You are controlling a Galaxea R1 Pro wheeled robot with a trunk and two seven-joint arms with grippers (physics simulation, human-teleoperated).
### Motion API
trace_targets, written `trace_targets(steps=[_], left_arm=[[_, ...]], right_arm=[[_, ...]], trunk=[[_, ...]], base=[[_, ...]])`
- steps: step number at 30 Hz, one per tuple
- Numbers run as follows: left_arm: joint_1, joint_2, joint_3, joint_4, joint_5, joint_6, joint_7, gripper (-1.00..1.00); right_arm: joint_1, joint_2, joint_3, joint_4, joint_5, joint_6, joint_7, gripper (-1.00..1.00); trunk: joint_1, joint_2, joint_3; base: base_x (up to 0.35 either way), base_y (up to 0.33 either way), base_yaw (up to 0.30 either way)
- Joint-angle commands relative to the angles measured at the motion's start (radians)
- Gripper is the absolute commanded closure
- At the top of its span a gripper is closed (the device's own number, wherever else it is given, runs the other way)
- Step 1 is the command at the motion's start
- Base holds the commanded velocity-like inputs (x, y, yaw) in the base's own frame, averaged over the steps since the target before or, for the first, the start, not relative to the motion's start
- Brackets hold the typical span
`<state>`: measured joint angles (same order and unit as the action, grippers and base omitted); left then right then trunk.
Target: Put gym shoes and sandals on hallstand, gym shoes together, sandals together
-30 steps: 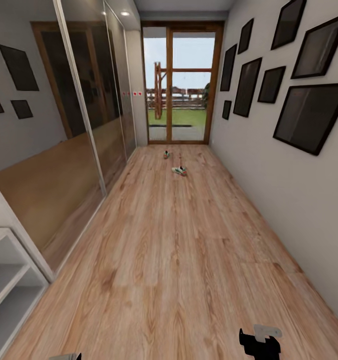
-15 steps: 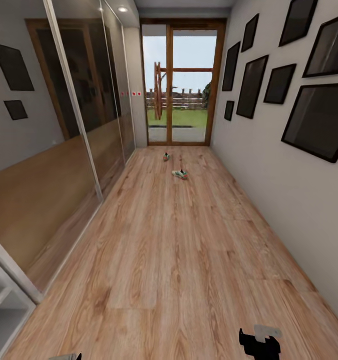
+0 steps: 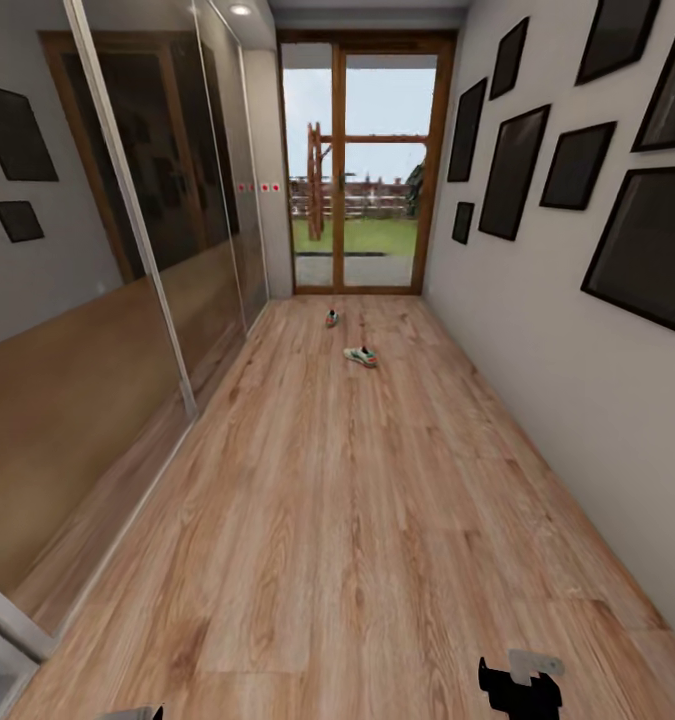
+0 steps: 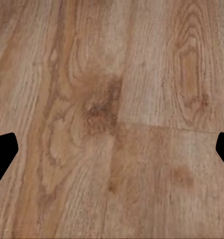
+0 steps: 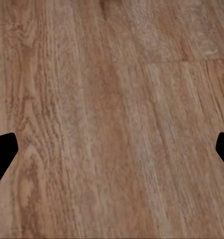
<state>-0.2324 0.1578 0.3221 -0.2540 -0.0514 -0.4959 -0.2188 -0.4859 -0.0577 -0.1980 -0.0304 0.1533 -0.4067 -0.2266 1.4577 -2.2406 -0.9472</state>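
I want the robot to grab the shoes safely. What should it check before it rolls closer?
1. Sneakers spotted: near one, far one, both on the floor: ok.
2. Path to them free of clutter: ok.
3. Left gripper open, holding nothing: ok.
4. Right gripper open, holding nothing: ok.
5. Sandals located: not ok, none in view.
6. Shoes within arm's reach: not ok, they lie far down by the glass door.

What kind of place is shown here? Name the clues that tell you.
Most likely a home corridor: a long narrow plank floor, dark picture frames along one wall, mirrored sliding doors opposite, and a glazed wooden door to a garden at the far end.
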Motion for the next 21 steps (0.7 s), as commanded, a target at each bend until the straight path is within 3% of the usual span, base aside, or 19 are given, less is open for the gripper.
trace_targets(steps=[1, 21], left_arm=[[-0.001, -0.001, 0.008, 0.001, -0.006, -0.003, -0.007, -1.0], [-0.001, -0.001, 0.009, 0.001, -0.005, -0.003, -0.007, -1.0]], right_arm=[[0.0, -0.001, -0.007, 0.001, 0.011, -0.003, -0.004, -1.0], [0.005, -0.002, -0.006, 0.001, 0.012, -0.003, -0.003, -1.0]], trunk=[[0.0, 0.0, -0.001], [0.0, 0.0, -0.001]], base=[[0.338, 0.0, 0.0], [0.338, 0.0, 0.0]])
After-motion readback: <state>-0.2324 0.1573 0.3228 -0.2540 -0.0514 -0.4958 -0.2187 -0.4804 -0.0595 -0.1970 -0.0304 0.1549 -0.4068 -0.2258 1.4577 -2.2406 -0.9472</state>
